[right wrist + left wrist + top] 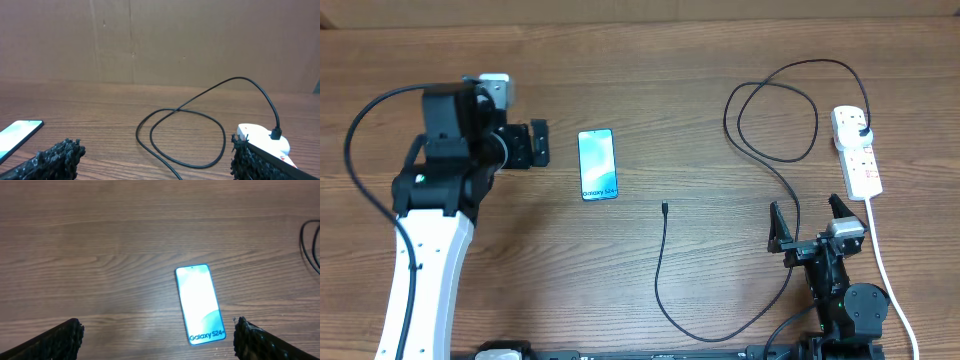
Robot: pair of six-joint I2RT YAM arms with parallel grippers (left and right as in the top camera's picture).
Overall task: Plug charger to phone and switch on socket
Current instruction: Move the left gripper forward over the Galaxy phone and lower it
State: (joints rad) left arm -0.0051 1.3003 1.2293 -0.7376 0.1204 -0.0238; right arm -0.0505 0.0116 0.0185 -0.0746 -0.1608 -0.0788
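- phone (597,165) lies flat, long axis pointing away from the robot.
- charger tip (664,208) is right of the phone, apart; it seems to run parallel, too small to confirm.
- right gripper (806,210) is nearer the tip; left gripper (540,145) sits beside the phone; both have fingers spread, empty.
- socket (857,150) is far right of the phone.

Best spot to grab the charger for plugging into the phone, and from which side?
Grip the charger just behind its connector tip, on the straight stretch lying flat to the right of the phone. Come straight down from above, straddling the cable; nothing crowds it there, and a hold that close to the tip probably keeps it from flopping.
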